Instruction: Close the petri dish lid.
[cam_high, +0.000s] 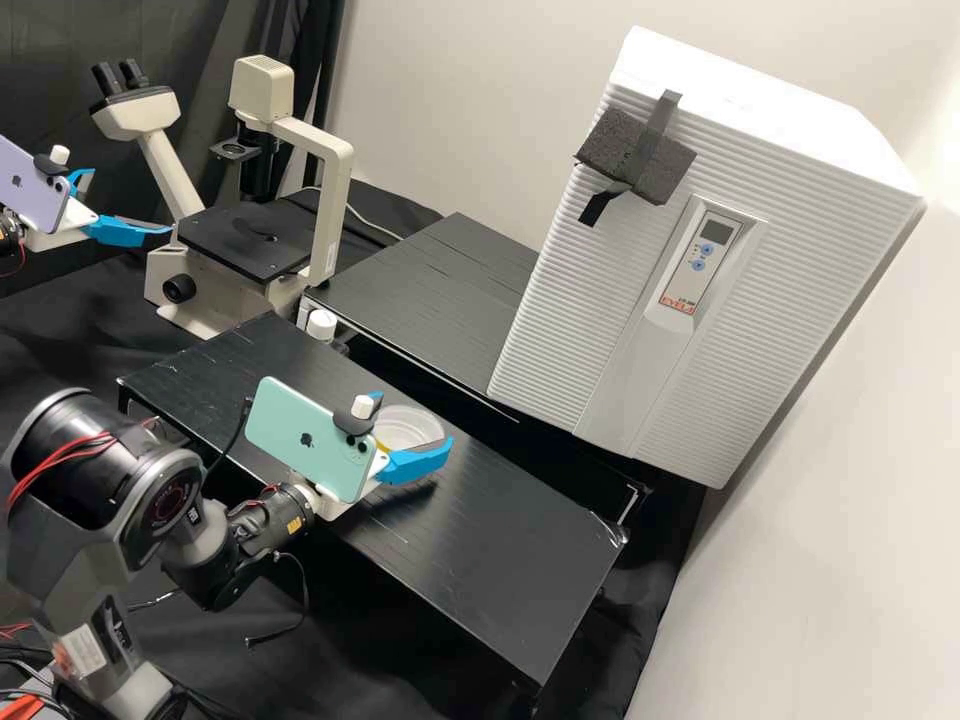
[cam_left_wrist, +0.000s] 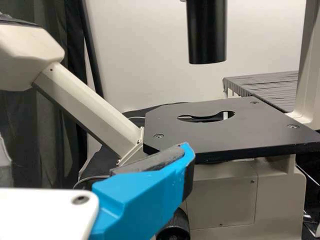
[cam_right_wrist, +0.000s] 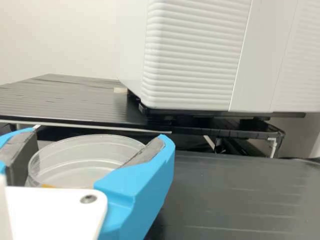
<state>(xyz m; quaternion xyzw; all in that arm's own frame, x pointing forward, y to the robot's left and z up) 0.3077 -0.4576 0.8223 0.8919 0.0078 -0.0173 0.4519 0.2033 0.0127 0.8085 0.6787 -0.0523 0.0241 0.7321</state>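
The right gripper (cam_right_wrist: 100, 135) is straddling the petri dish (cam_right_wrist: 82, 160) over the middle of the black platform (cam_high: 500, 560), and its fingers are apparently gripping the clear wall from opposite sides. The dish is lying directly between the pads, so the coming move is turning on this centred fit; being round, it is offering no long axis to line up. Whether the gripper is holding the lid alone or lid and base together, I cannot tell. The left gripper (cam_high: 131, 200) is standing open and holding nothing beside the microscope (cam_left_wrist: 225, 130) on the far left, well apart from the dish. The right arm, being nearer, is probably needing to seat the lid level; tilting could be catching its rim.
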